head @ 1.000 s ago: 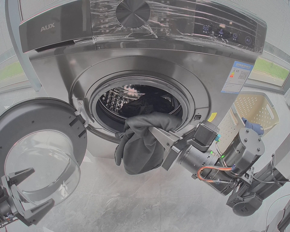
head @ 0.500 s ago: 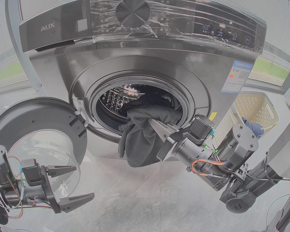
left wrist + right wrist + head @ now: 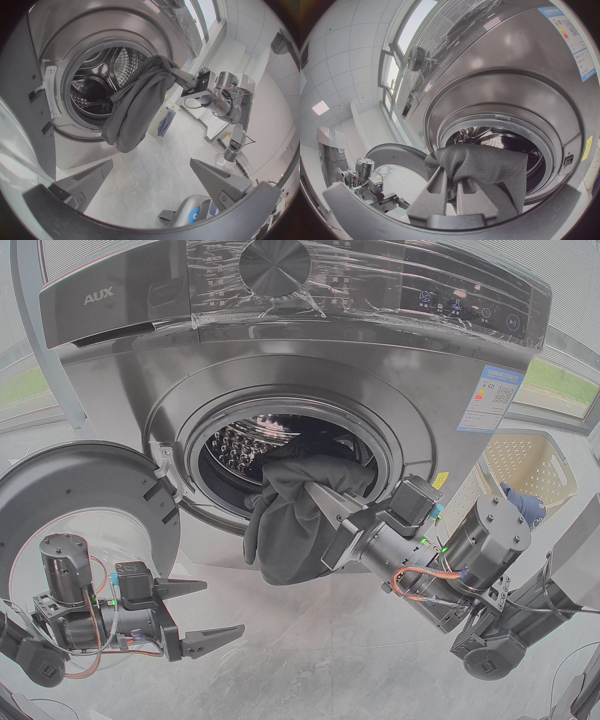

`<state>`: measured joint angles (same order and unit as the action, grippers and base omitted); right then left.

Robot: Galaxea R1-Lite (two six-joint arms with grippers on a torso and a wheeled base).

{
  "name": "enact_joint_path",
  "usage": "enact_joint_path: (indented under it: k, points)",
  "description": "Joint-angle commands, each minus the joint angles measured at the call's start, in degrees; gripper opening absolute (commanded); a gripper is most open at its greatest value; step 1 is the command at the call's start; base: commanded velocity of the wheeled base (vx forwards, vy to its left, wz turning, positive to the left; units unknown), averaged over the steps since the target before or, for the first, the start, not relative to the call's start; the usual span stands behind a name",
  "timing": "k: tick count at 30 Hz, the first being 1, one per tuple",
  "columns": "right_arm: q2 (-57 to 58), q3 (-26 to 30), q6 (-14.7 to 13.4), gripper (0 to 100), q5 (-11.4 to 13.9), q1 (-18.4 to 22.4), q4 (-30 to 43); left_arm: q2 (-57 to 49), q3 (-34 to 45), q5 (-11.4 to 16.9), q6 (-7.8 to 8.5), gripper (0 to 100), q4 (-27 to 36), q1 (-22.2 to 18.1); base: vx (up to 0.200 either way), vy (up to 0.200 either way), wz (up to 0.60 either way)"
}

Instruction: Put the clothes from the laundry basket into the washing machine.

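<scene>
Head view: the right pincer (image 3: 312, 493) is clamped on the dark garment (image 3: 284, 534) right at the mouth of the washing machine (image 3: 350, 371). Most of the cloth hangs below the pincer, outside the rim. Let go here and I'd say it slides to the floor. The left pincer (image 3: 224, 605) sits low, jaws apart, holding nothing, in front of the open door (image 3: 81, 484). The laundry basket (image 3: 531, 465) stands behind the right pincer, with a blue cloth (image 3: 528, 502) on its edge, not yet loaded.

Left wrist view: the garment's tail dangles ahead of the left pincer and could snag the rim.

Right wrist view: fabric is bunched over the closed tips, with the drum (image 3: 493, 137) just beyond. A pinch this thin might slip.
</scene>
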<state>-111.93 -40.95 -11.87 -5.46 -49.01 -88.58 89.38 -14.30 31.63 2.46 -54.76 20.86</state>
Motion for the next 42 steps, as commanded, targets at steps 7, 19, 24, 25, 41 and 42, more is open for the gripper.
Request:
enact_joint_path:
  k: [7,19,24,25,41,42]
  points:
    - [-0.21,-0.1,0.1,0,0.01,-0.56,-0.02,12.57,-2.22,0.88,-0.88,100,-4.48,0.76,0.0,0.0,0.0]
    - [-0.48,0.25,0.18,0,-0.08,-0.83,-0.02,20.22,-7.94,0.62,-3.87,100,-4.57,0.85,0.0,0.0,0.0]
    - [-1.18,0.25,0.18,0,-0.25,-0.92,-0.02,21.8,-9.26,0.62,-3.96,100,-4.74,1.2,0.0,0.0,0.0]
    - [-1.18,0.25,0.18,0,-0.25,-0.92,-0.02,21.89,-9.26,0.62,-3.96,100,-4.83,1.2,0.0,0.0,0.0]
    - [-1.53,0.34,0.01,0,-0.25,-1.0,-0.1,32.7,-15.14,-0.17,-9.23,100,-13.44,2.96,0.0,0.0,0.0]
    - [-1.53,0.25,0.1,0,-0.25,-1.09,-0.1,33.05,-15.67,-0.35,-9.23,100,-13.44,2.96,0.0,0.0,0.0]
